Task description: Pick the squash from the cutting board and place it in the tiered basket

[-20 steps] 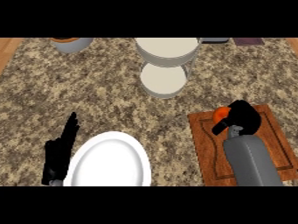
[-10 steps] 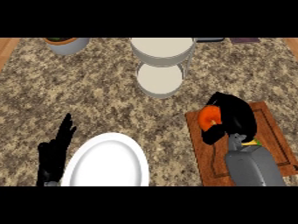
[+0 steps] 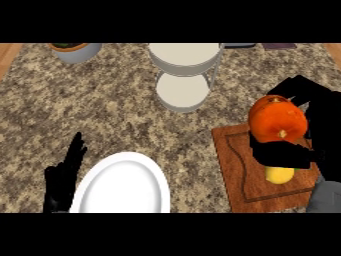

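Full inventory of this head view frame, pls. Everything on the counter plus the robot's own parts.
squash: 1, orange, in the right hand over the cutting board's far end
cutting board: 1, brown wood, right side of the counter
yellow fruit: 1, yellow, on the cutting board, partly hidden by the right hand
tiered basket: 1, cream with two round tiers, far centre
plate: 1, white, near left
pot: 1, grey with something orange-green inside, far left
dark items: 2, purplish-dark, far right edge, too cropped to identify
counter: 1, speckled brown granite
left hand: 1, black, open, resting at lower left beside the plate
right hand: 1, black, curled round the squash
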`<control>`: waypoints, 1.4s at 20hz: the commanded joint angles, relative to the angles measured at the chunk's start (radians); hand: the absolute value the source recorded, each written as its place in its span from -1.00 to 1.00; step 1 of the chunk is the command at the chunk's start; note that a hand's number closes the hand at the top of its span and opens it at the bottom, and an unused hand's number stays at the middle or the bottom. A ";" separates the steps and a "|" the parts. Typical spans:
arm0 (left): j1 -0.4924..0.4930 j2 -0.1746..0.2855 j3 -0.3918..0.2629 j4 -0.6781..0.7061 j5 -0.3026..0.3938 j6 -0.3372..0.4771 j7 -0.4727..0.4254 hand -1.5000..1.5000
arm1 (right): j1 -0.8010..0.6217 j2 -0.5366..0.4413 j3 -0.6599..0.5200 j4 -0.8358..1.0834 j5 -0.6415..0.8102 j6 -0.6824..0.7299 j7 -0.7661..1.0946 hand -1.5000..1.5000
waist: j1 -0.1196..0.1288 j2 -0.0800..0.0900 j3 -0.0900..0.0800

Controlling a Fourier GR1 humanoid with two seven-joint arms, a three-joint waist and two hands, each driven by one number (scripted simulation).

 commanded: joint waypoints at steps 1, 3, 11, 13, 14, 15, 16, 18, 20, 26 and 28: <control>0.023 -0.035 -0.033 0.003 -0.033 0.027 -0.003 0.00 | -0.088 -0.036 0.013 -0.189 0.011 0.137 0.111 1.00 | 0.009 0.005 -0.001; 0.024 -0.025 -0.011 0.025 -0.021 0.012 -0.024 0.00 | -0.257 -0.026 -0.052 -0.151 -0.034 0.222 0.200 1.00 | 0.016 0.007 -0.002; -0.034 -0.033 0.009 0.083 -0.030 -0.004 -0.042 0.00 | -0.528 0.000 -0.120 0.100 -0.013 0.211 0.235 1.00 | 0.021 0.010 -0.002; -0.038 -0.019 0.015 0.043 -0.017 -0.021 -0.008 0.00 | -0.568 -0.028 -0.159 0.227 0.002 0.153 0.161 1.00 | 0.028 0.011 -0.001; -0.017 -0.030 0.012 0.062 -0.024 -0.013 -0.033 0.00 | -0.568 -0.049 -0.218 0.224 -0.035 0.172 0.147 1.00 | 0.024 0.011 -0.001; -0.072 -0.028 0.014 0.038 -0.025 -0.005 0.045 0.00 | -0.640 -0.026 -0.190 0.287 0.004 0.148 0.178 1.00 | 0.027 0.011 -0.001; 0.013 -0.037 -0.001 0.053 -0.026 -0.024 -0.068 0.00 | -0.629 -0.045 -0.213 0.312 0.004 0.122 0.141 1.00 | 0.029 0.011 -0.001; -0.099 -0.024 0.037 0.111 -0.015 -0.031 0.006 0.00 | -0.633 -0.035 -0.198 0.417 0.033 0.057 0.094 1.00 | 0.026 0.014 -0.001; -0.048 0.007 0.041 0.045 0.003 -0.064 0.021 0.00 | -0.661 -0.035 -0.215 0.528 0.051 -0.015 0.050 1.00 | 0.035 0.015 -0.001; -0.063 -0.022 0.027 0.045 -0.040 -0.024 0.036 0.00 | -0.730 -0.039 -0.228 0.761 0.020 -0.092 -0.066 1.00 | 0.033 0.015 -0.001; -0.067 -0.021 0.048 0.065 -0.016 -0.049 0.024 0.00 | -0.711 -0.027 -0.200 0.744 0.018 -0.075 -0.057 1.00 | 0.025 0.012 -0.001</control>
